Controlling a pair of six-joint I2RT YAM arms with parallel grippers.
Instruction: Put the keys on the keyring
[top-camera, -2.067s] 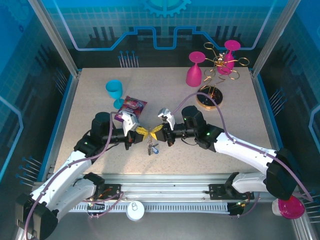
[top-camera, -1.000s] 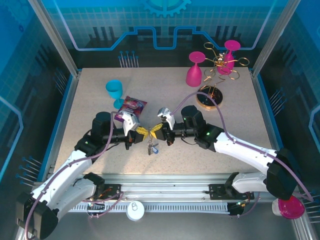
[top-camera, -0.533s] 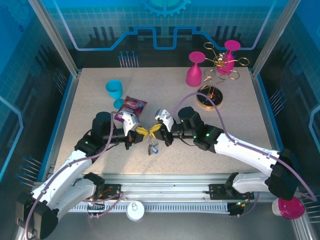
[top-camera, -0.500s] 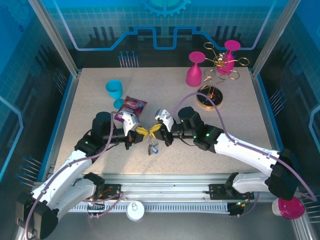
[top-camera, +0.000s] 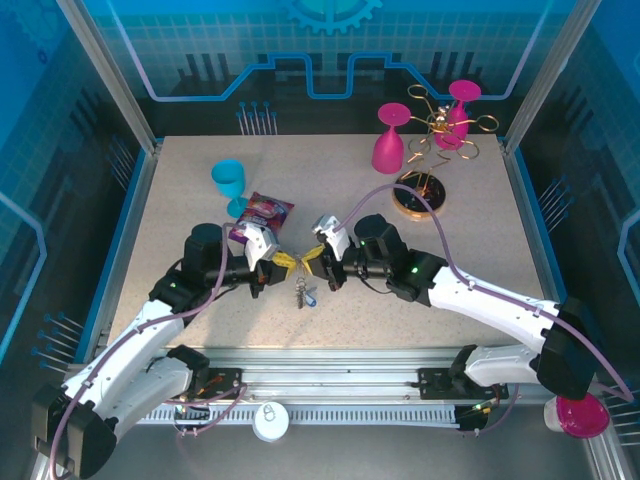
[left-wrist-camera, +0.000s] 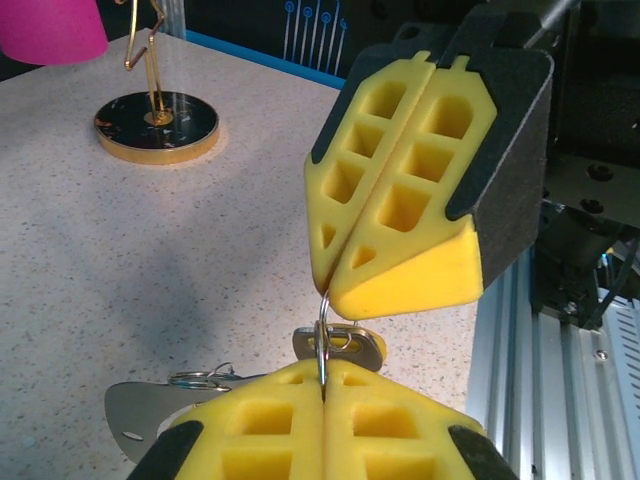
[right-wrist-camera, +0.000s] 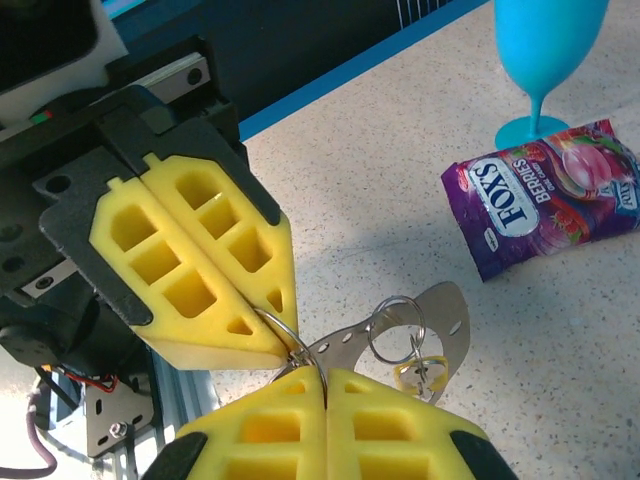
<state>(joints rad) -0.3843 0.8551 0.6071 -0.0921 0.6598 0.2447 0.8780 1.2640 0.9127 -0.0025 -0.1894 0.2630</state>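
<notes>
The left hand (top-camera: 281, 262) and right hand (top-camera: 314, 257) both pinch the keyring (left-wrist-camera: 322, 328), tip to tip, maybe to pull it open; the keys (right-wrist-camera: 441, 312) dangle under it.

the right gripper (top-camera: 314, 257) has turned a bit, but its yellow tips still sit about as near the left gripper (top-camera: 284, 262), and the bit of keyring (left-wrist-camera: 322, 338) between them looks about as long.

The left gripper (left-wrist-camera: 324, 388), yellow foam jaws pressed together, pinches the thin silver wire keyring (left-wrist-camera: 321, 340). The right gripper (left-wrist-camera: 331, 285) clamps its upper end. A flat silver metal key (left-wrist-camera: 352, 350) sits just behind, above the speckled beige surface (left-wrist-camera: 150, 260).
</notes>
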